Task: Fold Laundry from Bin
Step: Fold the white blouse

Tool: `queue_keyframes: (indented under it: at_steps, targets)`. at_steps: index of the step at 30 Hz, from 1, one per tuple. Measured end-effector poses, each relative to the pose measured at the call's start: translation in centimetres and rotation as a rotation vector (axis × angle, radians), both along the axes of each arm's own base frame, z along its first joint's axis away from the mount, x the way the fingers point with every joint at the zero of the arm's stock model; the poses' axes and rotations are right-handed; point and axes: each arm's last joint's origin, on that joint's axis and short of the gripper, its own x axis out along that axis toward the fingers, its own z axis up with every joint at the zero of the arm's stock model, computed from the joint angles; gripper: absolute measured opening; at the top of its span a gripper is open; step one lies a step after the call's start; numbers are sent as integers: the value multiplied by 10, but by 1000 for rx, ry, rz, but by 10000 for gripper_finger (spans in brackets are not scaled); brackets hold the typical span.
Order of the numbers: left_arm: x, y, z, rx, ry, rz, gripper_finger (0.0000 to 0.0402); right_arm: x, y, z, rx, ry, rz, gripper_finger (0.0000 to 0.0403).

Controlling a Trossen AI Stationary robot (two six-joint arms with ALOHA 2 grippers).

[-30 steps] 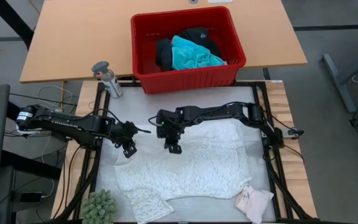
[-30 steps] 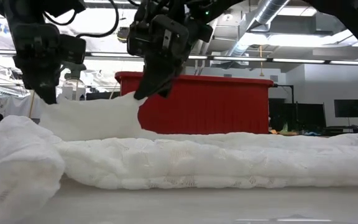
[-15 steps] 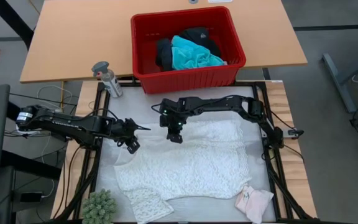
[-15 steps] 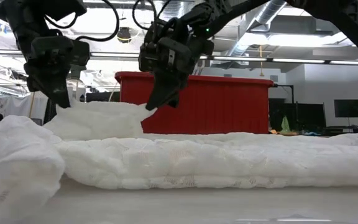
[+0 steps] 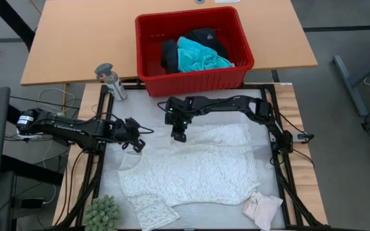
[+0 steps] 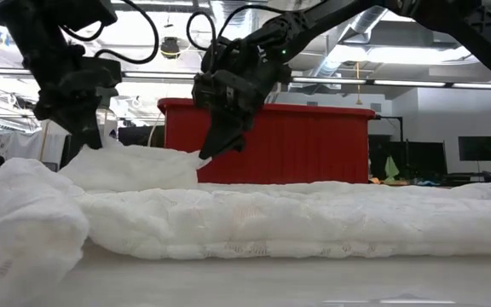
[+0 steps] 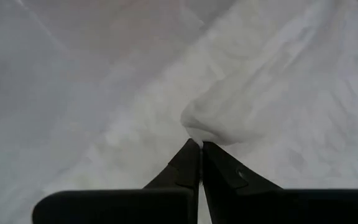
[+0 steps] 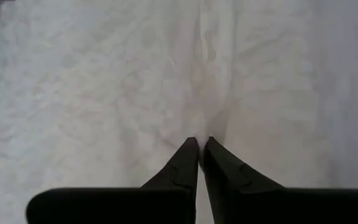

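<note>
Lace covers most of the grey mat (image 5: 111,179): the white lacy top (image 5: 198,170) lies spread flat, its long axis running from 9 to 3 o'clock in the high view, one sleeve (image 5: 149,210) trailing toward 7 o'clock beside a small green plant (image 5: 101,212). At 9 o'clock the left gripper (image 5: 135,145) pinches the top's edge; the left wrist view shows its fingers (image 7: 188,165) pressed together on a raised fold of lace. Near the centre, toward 12 o'clock, the right gripper (image 5: 179,135) sits at the top's far edge, and the right wrist view shows its fingers (image 8: 188,162) with only a thin slit between them, lace at the tips; whether cloth is caught there I cannot tell. The low view adds what the overhead cannot: the edge between the two grippers is lifted into a low hump (image 6: 130,166) off the table. At 12 o'clock stands the red bin (image 5: 194,80), with the turquoise shirt (image 5: 198,56) and black clothing (image 5: 169,54) inside. A grey spray bottle (image 5: 111,80) stands at 10 o'clock, and the small pale pink-white piece (image 5: 262,208) lies at 5 o'clock.
</note>
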Motion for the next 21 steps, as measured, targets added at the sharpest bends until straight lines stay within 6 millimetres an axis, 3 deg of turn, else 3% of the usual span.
queue_keyframes:
  at_steps: [14, 21]
  targets:
    - [1, -1, -1, -18, 22, -58, 4, 0, -2, 0, -86, 9, -32, 57]
    - [3, -2, -5, -32, 57, -95, 66, 0, -3, -1, -107, 23, -48, 82]
